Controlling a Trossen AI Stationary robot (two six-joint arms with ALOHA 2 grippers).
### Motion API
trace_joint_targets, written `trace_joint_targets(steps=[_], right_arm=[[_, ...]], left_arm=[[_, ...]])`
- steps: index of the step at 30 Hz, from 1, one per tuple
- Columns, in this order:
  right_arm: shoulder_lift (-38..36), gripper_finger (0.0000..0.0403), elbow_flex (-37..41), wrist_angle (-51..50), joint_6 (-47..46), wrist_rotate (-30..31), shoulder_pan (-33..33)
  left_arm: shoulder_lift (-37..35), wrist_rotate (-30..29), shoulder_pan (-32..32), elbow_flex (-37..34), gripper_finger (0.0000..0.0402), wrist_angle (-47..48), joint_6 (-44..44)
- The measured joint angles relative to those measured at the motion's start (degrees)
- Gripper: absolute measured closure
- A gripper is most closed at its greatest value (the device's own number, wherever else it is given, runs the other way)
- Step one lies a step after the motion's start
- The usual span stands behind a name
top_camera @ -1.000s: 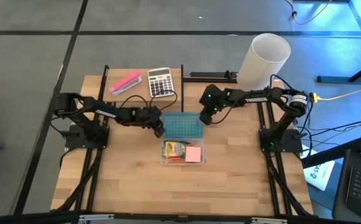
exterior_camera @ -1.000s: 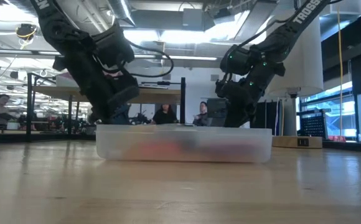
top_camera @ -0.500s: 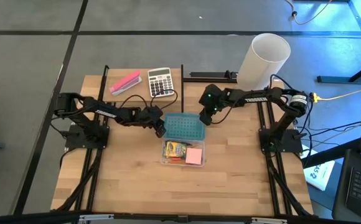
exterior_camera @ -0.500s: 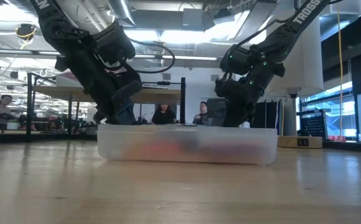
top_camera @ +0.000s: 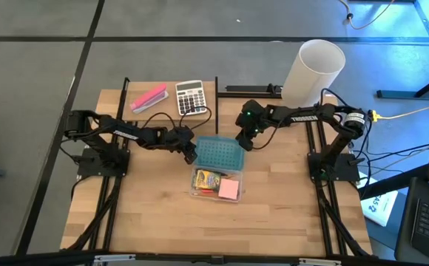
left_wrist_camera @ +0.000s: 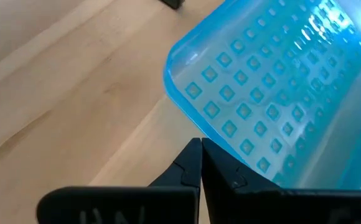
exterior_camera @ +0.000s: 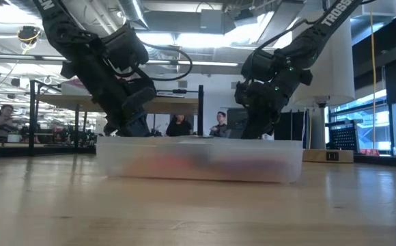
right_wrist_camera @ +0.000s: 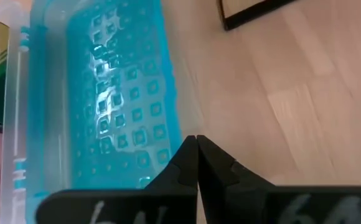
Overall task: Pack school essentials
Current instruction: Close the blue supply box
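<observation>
A blue lid [top_camera: 218, 151] with a grid of small squares lies flat on the table, just beyond a clear plastic box [top_camera: 218, 184]. The box holds the yellow-green crayon box [top_camera: 208, 178], the pink sticky-note pad [top_camera: 229, 190] and orange pencils [top_camera: 207, 191]. My left gripper [top_camera: 190, 154] is shut at the lid's left end. My right gripper [top_camera: 242, 142] is shut at the lid's far right corner. The scissors, pen and eraser do not show. My left gripper meets the lid's left rim [left_wrist_camera: 227, 163] with its shut fingertips, slanting down from the table's left. Whether the rim lies between the fingers I cannot tell. My right gripper has its shut fingertips against the lid's right rim [right_wrist_camera: 175, 134], slanting down from the far right. Whether it pinches the rim I cannot tell.
A white-grey calculator [top_camera: 191, 97] and a long pink stapler [top_camera: 149, 97] lie near the far left edge. A tall white cylinder [top_camera: 312, 70] stands at the far right corner. Bare wood stretches toward the near edge in front of the box.
The clear box has turned a little on the table, its right end swinging toward the near edge, and the lid has skewed slightly with it. Both grippers have stayed shut at the lid's ends, shifting only slightly.
</observation>
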State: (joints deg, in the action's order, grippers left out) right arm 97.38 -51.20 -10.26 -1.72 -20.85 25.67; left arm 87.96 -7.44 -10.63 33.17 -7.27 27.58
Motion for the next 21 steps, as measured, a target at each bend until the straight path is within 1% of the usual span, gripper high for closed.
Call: trace_joint_targets(steps=[2,6,11,18,21], right_arm=[[0.0,0.0402,0.0,0.2,0.6,-0.3,0.0],[0.0,0.0402,0.0,1.1,0.6,-0.3,0.0],[0.0,0.0402,0.0,3.7,0.9,3.0,0.0],[2.1,0.0402,-0.1,4.5,1.0,1.7,-0.2],[2.8,0.0402,-0.1,2.9,0.7,4.1,-0.3]], left_arm=[[0.0,1.0,0.0,0.0,0.0401,-0.2,-1.1],[0.0,1.1,0.0,0.0,0.0401,-0.4,-1.2],[0.0,1.0,0.0,0.0,0.0401,-0.4,-1.3],[0.0,1.0,0.0,0.0,0.0402,-0.4,-1.4],[0.0,1.0,0.0,0.0,0.0402,0.0,-2.9]])
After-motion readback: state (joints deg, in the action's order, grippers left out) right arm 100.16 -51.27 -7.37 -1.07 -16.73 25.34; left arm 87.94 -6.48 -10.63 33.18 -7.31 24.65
